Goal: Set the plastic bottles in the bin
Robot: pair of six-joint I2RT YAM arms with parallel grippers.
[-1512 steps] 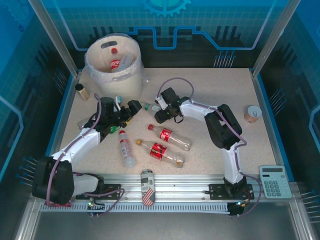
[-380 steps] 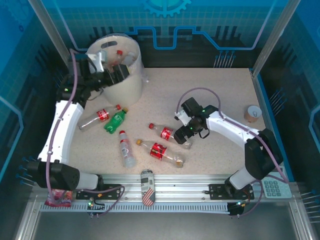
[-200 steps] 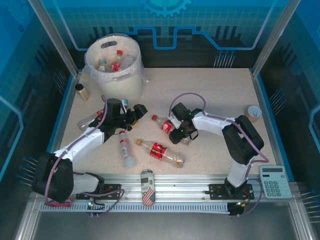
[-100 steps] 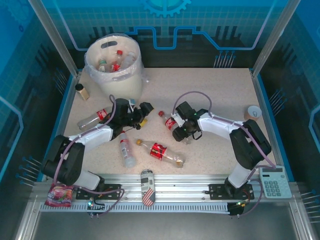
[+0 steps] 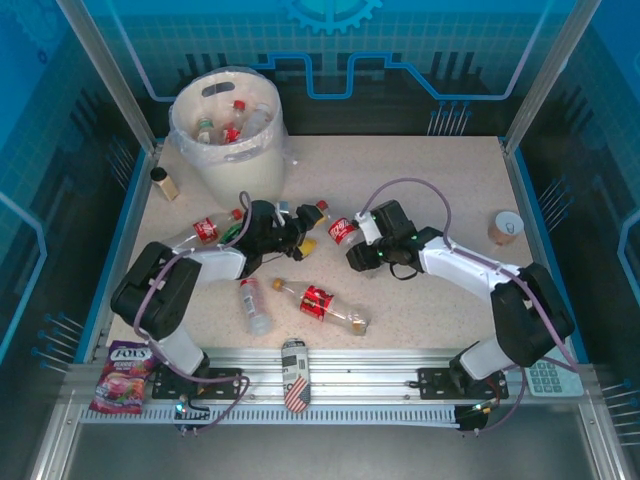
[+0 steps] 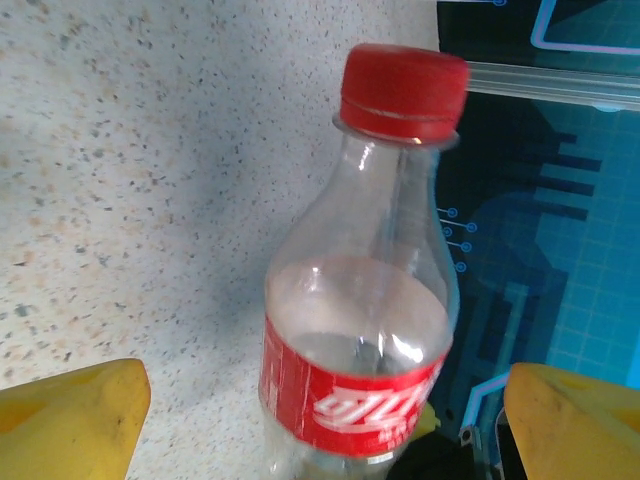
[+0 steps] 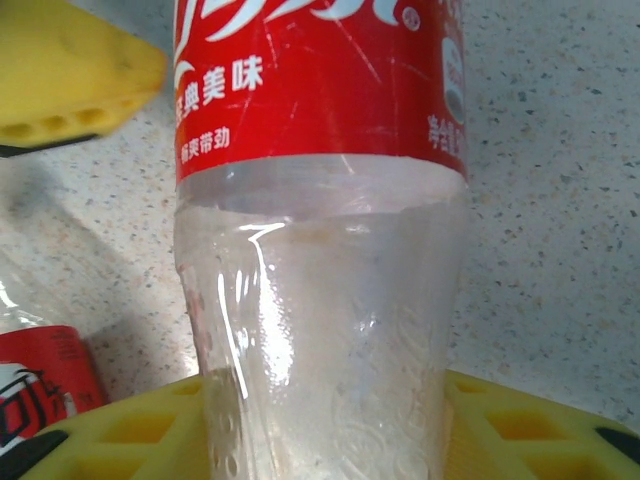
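My right gripper (image 5: 360, 250) (image 7: 325, 435) is shut on the base of a clear red-labelled bottle (image 5: 341, 230) (image 7: 320, 250) with a red cap (image 5: 322, 208). Its neck end points at my left gripper (image 5: 304, 230) (image 6: 325, 425), which stands open with the same bottle (image 6: 360, 330) between its yellow fingers (image 6: 70, 415). The cream bin (image 5: 240, 175) at the far left holds several bottles. On the table lie a red-labelled bottle (image 5: 203, 231), a green bottle (image 5: 232, 233) partly hidden by the left arm, a clear one (image 5: 252, 305) and a yellow-capped one (image 5: 320, 303).
A small brown jar (image 5: 165, 185) stands left of the bin. A patterned can (image 5: 293, 375) and a snack packet (image 5: 125, 372) lie at the near edge. A paper cup (image 5: 505, 228) stands at the right, and a calculator (image 5: 548, 375) sits near the right arm's base.
My right gripper has shut on the red-capped bottle and carried it up. My left gripper has reached right until its open fingers flank the bottle.
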